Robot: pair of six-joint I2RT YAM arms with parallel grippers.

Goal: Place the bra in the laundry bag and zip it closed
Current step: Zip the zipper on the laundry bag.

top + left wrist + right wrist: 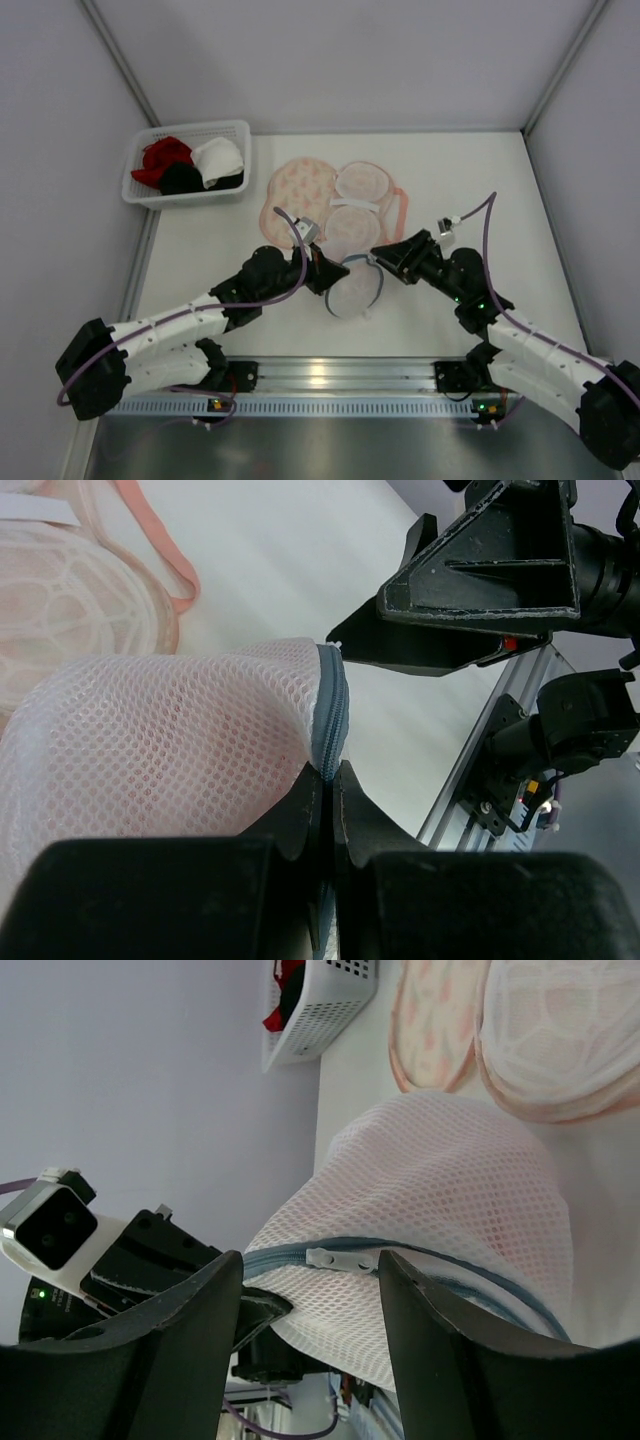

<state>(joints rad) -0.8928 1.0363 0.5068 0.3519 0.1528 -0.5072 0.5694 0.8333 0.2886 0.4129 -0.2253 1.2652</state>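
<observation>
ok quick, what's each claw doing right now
left claw: shut on the zip edge of the laundry bag
right claw: open, straddling the zip pull, holding nothing
</observation>
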